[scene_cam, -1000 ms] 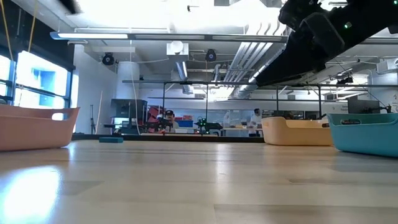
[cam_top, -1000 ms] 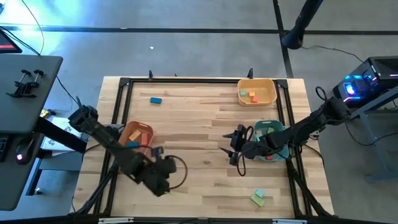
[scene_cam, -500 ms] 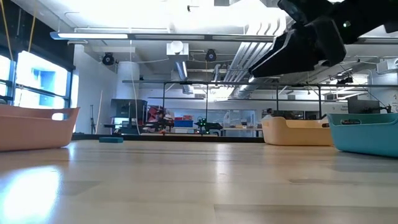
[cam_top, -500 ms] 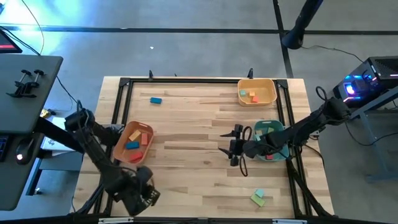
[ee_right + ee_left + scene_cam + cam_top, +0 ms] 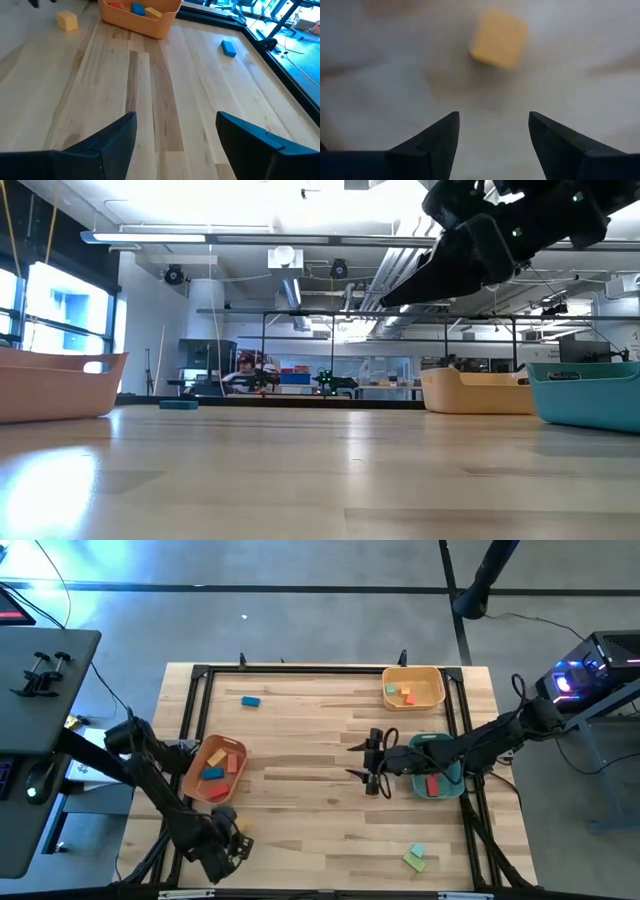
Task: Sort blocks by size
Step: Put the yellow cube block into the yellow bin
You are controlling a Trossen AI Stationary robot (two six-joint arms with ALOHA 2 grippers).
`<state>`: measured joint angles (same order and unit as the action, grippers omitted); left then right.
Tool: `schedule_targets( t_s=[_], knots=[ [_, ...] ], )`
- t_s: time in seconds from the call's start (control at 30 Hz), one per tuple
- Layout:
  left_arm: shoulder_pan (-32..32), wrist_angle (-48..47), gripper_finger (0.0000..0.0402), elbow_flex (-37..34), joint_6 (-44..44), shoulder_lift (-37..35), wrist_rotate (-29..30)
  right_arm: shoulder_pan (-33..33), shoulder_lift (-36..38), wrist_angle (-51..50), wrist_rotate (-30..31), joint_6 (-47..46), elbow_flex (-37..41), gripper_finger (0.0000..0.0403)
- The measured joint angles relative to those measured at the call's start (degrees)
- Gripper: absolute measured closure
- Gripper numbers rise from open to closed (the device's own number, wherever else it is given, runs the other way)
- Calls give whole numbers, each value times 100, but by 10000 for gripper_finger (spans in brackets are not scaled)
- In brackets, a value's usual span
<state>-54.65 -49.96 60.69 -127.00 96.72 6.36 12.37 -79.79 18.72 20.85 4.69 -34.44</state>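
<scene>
Left pincer (image 5: 492, 132) is hanging open above a yellow block (image 5: 498, 37).
Right pincer (image 5: 371, 762), open too, is waiting beside the teal bin (image 5: 452, 786), probably for its next pick.

From my remote seat I see a grey concrete floor (image 5: 300, 620) around the pale wooden table top (image 5: 310, 740). A dark desk (image 5: 45, 690) stands at one side. Beyond the far edge lies a workshop hall with a white ceiling (image 5: 250, 210), exposed silver ducts (image 5: 385, 280), bright strip lights and tall windows (image 5: 60, 320).
</scene>
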Motion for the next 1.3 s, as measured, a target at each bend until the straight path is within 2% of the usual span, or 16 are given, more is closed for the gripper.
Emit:
schedule_targets(
  t_s=[0.17,0.7,0.8,1.07,1.13,1.23,1.3],
  knots=[
    [142,-292,175,-2,225,213,362,-1,0,-3,-9,-39,0,133],
    [834,-143,179,24,1957,851,323,4,0,-51,-48,-356,0,133],
    [976,14,201,16,2375,844,264,4,0,-59,-60,-447,0,133],
    [1618,252,303,15,3660,836,179,160,0,-22,-248,-385,0,133],
    [1822,486,303,15,4243,838,596,419,0,146,-112,67,0,133],
    [2133,1191,303,-3,5372,902,1912,899,0,561,385,872,0,133],
    [2410,1641,303,-17,6208,899,2455,1145,0,738,797,1260,0,133]
  ],
)
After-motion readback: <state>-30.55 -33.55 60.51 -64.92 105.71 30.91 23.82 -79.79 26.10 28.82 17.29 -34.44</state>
